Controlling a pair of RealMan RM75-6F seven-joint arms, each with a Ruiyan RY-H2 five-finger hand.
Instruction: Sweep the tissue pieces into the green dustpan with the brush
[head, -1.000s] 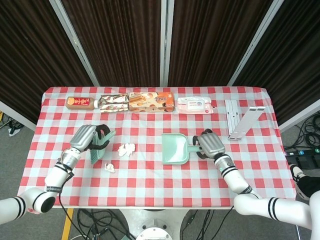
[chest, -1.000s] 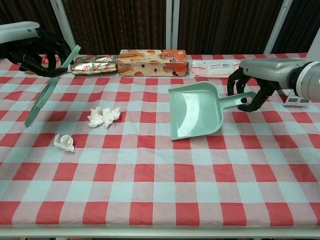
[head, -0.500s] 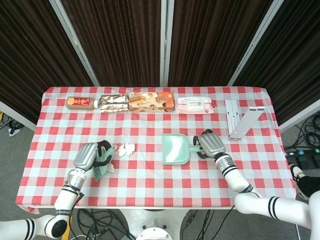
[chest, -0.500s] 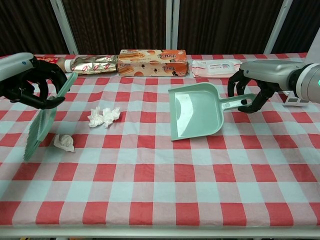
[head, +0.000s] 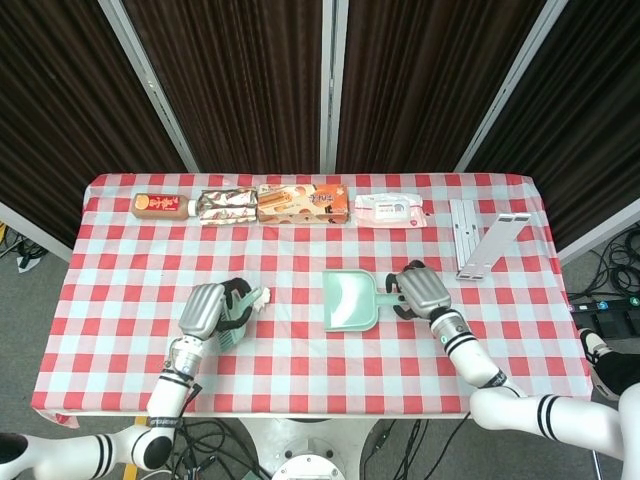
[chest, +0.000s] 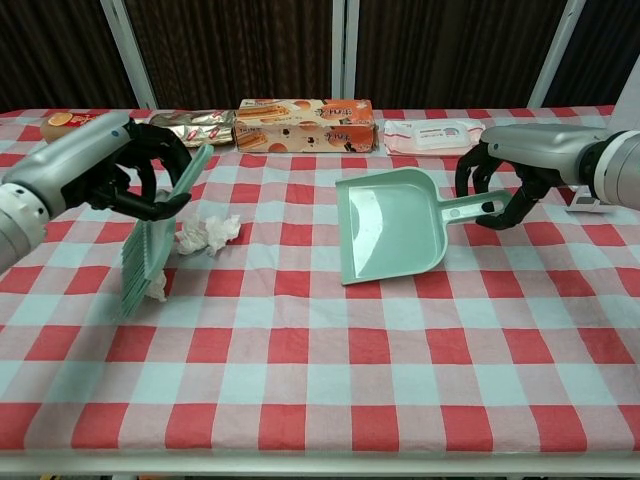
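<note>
1. On the table (chest: 330, 400), red-and-white check cloth, my left robot hand (chest: 120, 180) (head: 208, 310) grips the brush (chest: 150, 245) (head: 236, 318) by its handle, fingers wrapped round it.
2. Brush is tilted, pale green bristles down at the cloth, handle up toward 1 o'clock in the chest view.
3. Tissue pieces: one crumpled wad (chest: 208, 233) (head: 258, 296) lies just beside the brush at its 3 o'clock in the chest view; a second small piece (chest: 157, 290) peeks out at the bristle edge, mostly hidden, touching or nearly so, cannot tell which.
4. Green dustpan (chest: 390, 225) (head: 350, 298) sits near table centre, well apart from the wad, at its 3 o'clock; open mouth faces left, toward the wad.
5. My right robot hand (chest: 500, 185) (head: 420, 290) holds the dustpan handle (chest: 478, 205), fingers curled over and around it at the pan's 3 o'clock.
6. Pan looks flat on the cloth; nothing visible inside it.
7. Back row at 12 o'clock, left to right in the head view: a bottle (head: 160, 206) lying on its side, a shiny foil packet (head: 228, 205), an orange snack box (head: 302, 202), a white wipes pack (head: 390, 208).
8. A white bracket-like stand (head: 485, 238) lies at 2 o'clock near the right table edge, apart from my right robot hand.
</note>
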